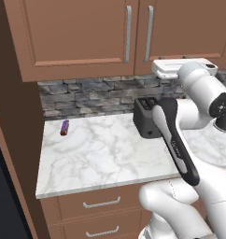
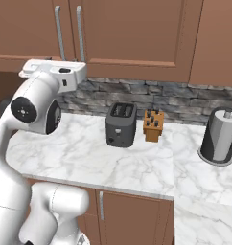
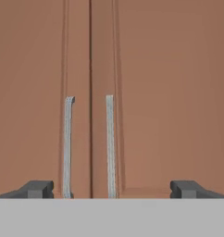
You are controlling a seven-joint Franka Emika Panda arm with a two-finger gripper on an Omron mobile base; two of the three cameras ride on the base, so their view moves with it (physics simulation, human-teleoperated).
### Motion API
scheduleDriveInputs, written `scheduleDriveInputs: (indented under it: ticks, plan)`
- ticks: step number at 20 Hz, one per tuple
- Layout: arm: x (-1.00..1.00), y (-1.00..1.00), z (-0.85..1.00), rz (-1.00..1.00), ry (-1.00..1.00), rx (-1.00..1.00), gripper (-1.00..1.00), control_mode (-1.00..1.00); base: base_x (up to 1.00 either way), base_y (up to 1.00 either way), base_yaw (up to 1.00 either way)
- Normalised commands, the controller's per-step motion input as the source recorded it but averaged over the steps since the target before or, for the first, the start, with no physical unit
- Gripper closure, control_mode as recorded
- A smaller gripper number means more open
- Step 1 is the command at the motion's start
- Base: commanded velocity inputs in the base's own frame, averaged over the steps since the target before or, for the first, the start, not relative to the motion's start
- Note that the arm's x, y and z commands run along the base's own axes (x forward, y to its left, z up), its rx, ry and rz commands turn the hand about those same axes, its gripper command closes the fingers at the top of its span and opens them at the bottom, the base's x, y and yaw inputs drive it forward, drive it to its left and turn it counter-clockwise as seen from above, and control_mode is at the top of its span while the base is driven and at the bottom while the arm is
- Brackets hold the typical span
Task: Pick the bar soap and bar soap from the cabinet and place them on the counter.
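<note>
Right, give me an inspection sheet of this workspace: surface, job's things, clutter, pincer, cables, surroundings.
Surface: white marble counter with grey veining, atop brown drawers.
Job's things: cabinet with both doors shut, two vertical silver handles side by side; bar soaps nothing seen.
Clutter: dark toaster, wooden knife block beside it, paper towel holder further along the counter, small purple-and-red stick lying near the counter's far end.
Pincer: pincer open wide, holding nothing, facing the cabinet doors just beside the handles, not touching them.
Cables: nothing seen.
Surroundings: grey stone backsplash under the cabinet.
</note>
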Motion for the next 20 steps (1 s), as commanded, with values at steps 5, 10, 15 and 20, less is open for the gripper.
scheduleDriveInputs:
  ticks: [5, 10, 15, 20]
  plan:
    - [0.31, 0.07, 0.0, 0.0, -0.01, 0.0, -1.0, -1.0, 0.0, 0.0, 0.0]
    - [0.29, 0.05, 0.0, 0.0, 0.0, 0.0, -1.0, -1.0, 0.0, 0.0, 0.0]
    - [0.29, 0.0, 0.0, 0.0, 0.0, 0.0, -1.0, -1.0, 0.0, 0.0, 0.0]
    - [0.29, 0.0, 0.0, 0.0, 0.0, 0.0, -1.0, -1.0, 0.0, 0.0, 0.0]
